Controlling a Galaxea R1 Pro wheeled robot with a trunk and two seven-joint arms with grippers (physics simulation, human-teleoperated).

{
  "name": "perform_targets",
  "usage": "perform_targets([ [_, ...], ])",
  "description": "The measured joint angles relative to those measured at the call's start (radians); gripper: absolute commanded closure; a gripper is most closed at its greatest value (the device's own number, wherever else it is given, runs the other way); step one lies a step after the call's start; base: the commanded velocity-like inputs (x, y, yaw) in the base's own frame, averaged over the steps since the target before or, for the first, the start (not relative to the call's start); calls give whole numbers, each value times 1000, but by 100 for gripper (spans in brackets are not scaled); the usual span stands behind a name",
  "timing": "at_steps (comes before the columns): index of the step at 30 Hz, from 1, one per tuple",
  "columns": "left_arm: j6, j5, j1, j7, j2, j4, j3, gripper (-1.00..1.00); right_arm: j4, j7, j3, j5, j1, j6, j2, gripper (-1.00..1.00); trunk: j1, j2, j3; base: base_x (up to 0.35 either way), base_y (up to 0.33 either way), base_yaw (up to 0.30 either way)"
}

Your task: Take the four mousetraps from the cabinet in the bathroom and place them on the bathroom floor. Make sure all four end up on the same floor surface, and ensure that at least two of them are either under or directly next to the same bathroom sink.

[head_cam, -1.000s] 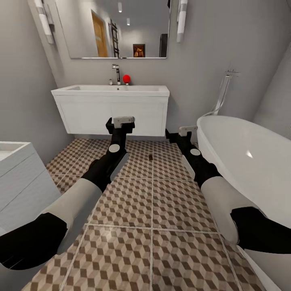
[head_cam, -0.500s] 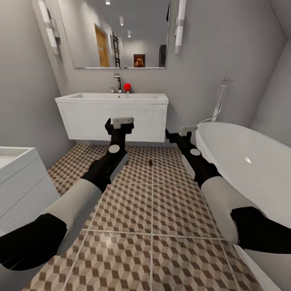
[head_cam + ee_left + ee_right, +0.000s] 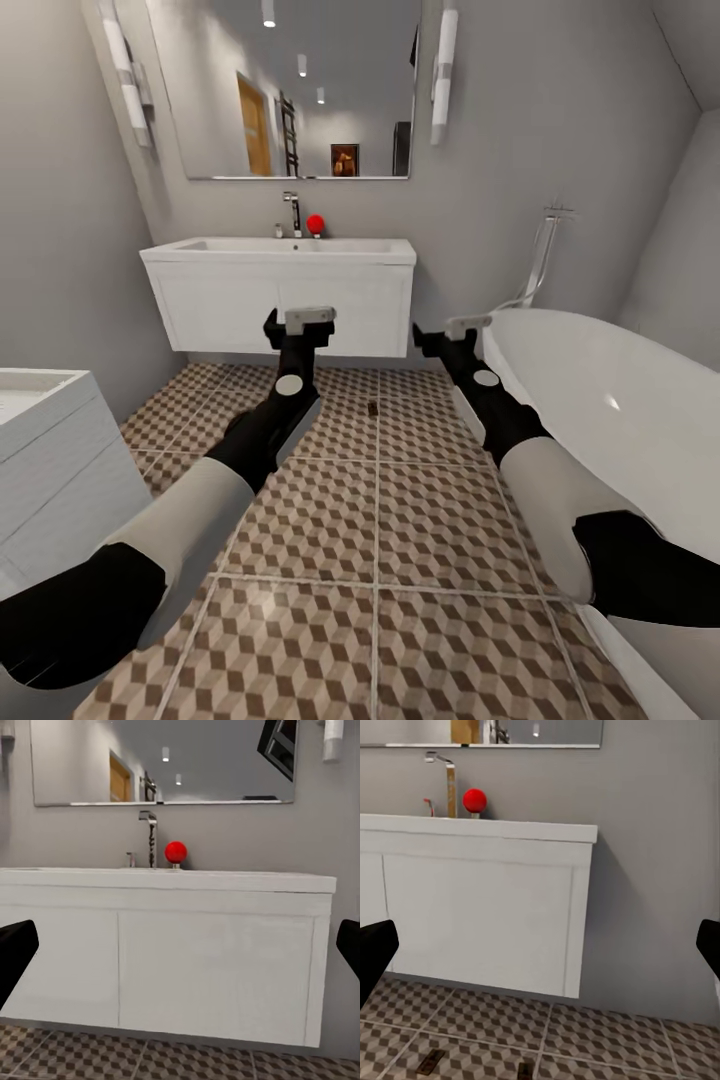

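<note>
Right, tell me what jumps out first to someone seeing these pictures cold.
First, the bathroom floor with its busy brown-and-beige cube tiles, running from the foreground to the far wall. Next, the white wall-hung sink straight ahead under a wide mirror, with a bright red ball beside its faucet. A big white bathtub curves along the right, and both dark arms reach forward toward the sink.

Both arms extended forward, roughly parallel, forearms white, wrists black. Left tool (image 3: 297, 330) held slightly higher than right tool (image 3: 450, 338). Fingertips at the wrist-view edges, left (image 3: 15, 956) and right (image 3: 373, 949), wide apart: both tools spread, nothing between the fingers.
</note>
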Motion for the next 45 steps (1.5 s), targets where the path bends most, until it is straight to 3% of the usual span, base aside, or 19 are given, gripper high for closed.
perform_targets([
  [23,1,0,18,17,0,-4,-2,-100,23,0,0,0,0,4,-1,-100,0,0,0,0,0,0],
  [45,5,0,18,19,0,-5,-8,-100,23,0,-2,0,0,4,-2,-100,-10,5,85,0,0,0],
])
